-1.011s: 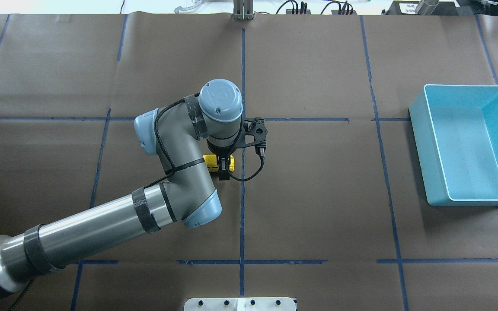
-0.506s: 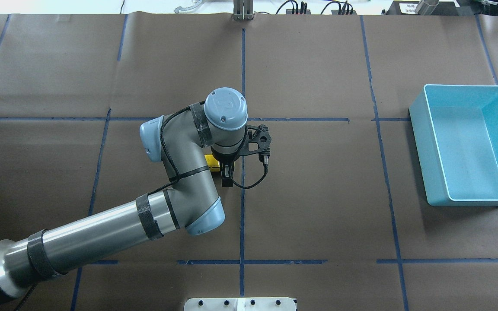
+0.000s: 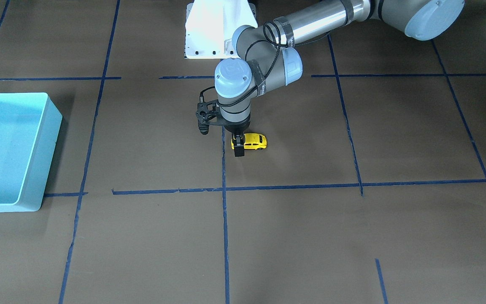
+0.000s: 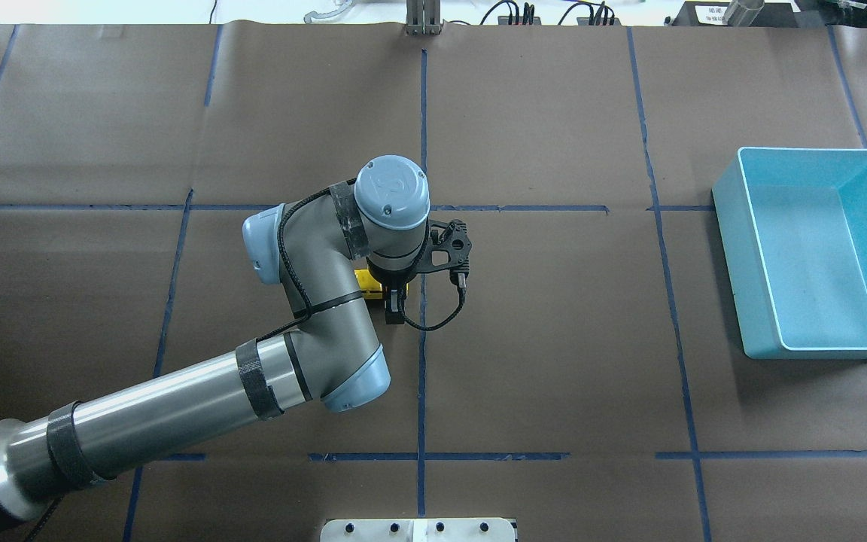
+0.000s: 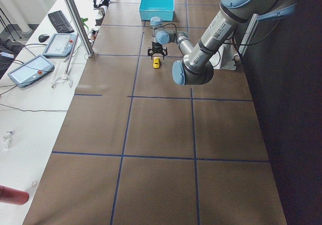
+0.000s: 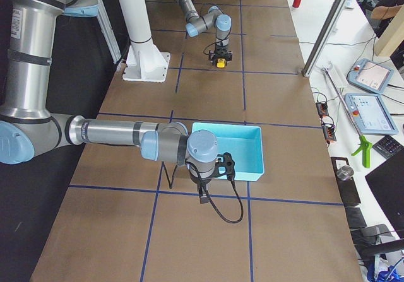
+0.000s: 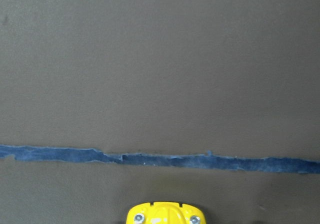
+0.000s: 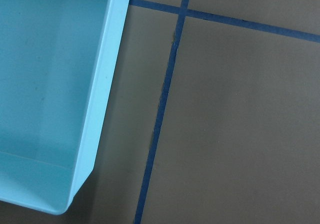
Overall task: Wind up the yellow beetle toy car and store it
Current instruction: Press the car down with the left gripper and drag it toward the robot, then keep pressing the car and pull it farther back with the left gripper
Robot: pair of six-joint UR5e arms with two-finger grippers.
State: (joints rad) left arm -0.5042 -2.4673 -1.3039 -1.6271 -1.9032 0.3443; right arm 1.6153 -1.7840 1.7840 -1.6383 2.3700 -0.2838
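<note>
Overhead exterior view, supplemented by the front-facing and wrist views: the tiny bright yellow beetle-shaped toy car (image 4: 368, 284) rests on the brown paper-covered counter (image 4: 554, 361), near its middle and just left of the central blue tape line (image 4: 422, 135). It is half hidden beneath the wrist of the left arm (image 4: 177, 410). The left tool (image 4: 393, 299) points straight down onto the car. The car's long axis runs left–right across the counter. The tool's fingers straddle that axis close to the car's right-hand end, so that most of the body projects to the left of the tool. One black finger shows against the robot-side flank in the overhead view, and the other against the operators'-side flank in the front-facing view. The tool is therefore judged to be closing across the car's width, but not yet clamped on it. The left wrist-mounted view shows only a yellow tip of the car at its lower edge, pointing toward the tape line; whether this is bonnet or tail cannot be told. The light blue rectangular plastic bin (image 4: 810, 256) stands well apart at the far right, roughly in line with the car's long axis. Winding would probably call for a roll along that same axis, and storage for a long carry rightward. The right tool (image 6: 202, 198), seen only in the exterior right view, hangs beside the bin; whether its fingers are apart or together cannot be told. It is the nearer to the bin, the left tool the nearer to the car.
</note>
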